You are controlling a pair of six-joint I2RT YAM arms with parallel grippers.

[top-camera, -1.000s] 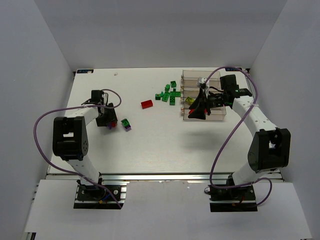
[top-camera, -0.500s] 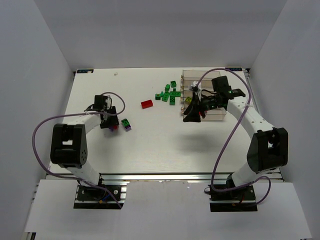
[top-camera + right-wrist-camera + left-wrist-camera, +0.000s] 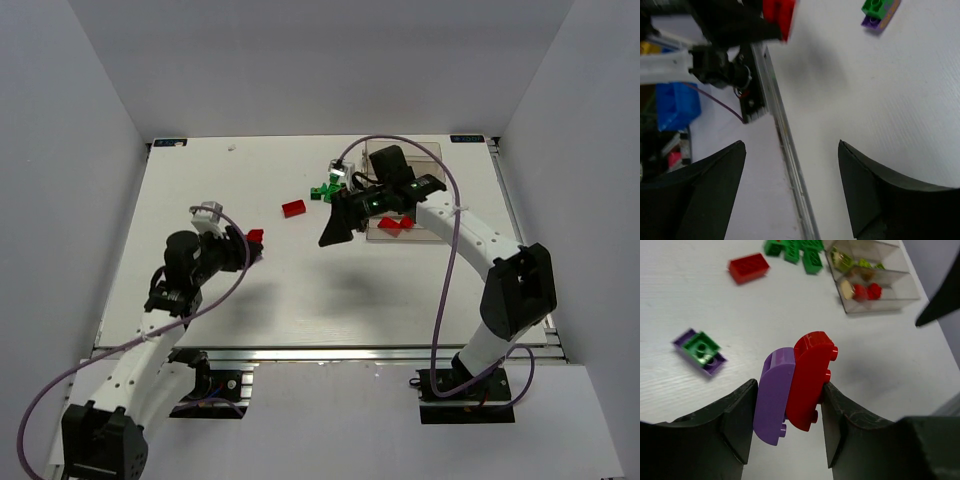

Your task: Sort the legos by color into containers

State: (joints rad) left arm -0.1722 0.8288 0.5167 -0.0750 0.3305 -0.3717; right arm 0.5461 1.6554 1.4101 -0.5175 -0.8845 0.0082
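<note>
Firstly, left claw (image 3: 790, 407): two matte black fingers closed partway on a purple-and-red pair (image 3: 795, 385), held clear above the tabletop (image 3: 880, 370).

Pair: one purple brick (image 3: 772, 400) and one red brick (image 3: 812, 372), pressed face to face. Each is glossy opaque plastic with a rounded top edge and small studs along one side. One finger bears on the purple face, the other on the red.

Right claw (image 3: 790, 170): black wedge-shaped fingers spread wide with nothing between them. It hangs over the tabletop between the left claw and the containers (image 3: 885, 287).

Loose legos on the tabletop:
- a green brick stacked on a purple piece (image 3: 700, 351), lying flat near the left claw;
- farther off, a red rectangular brick (image 3: 748, 267), studded on top;
- beyond it, a cluster of green bricks (image 3: 795, 247), just beside the containers.

Containers: clear, hard-walled rectangular bins joined side by side, at the far right of the tabletop. The nearest compartment in the left wrist view holds red pieces (image 3: 866, 291). The next holds translucent yellow-green pieces (image 3: 860, 262).

Tabletop: white and matte, with a faint grain.
</note>
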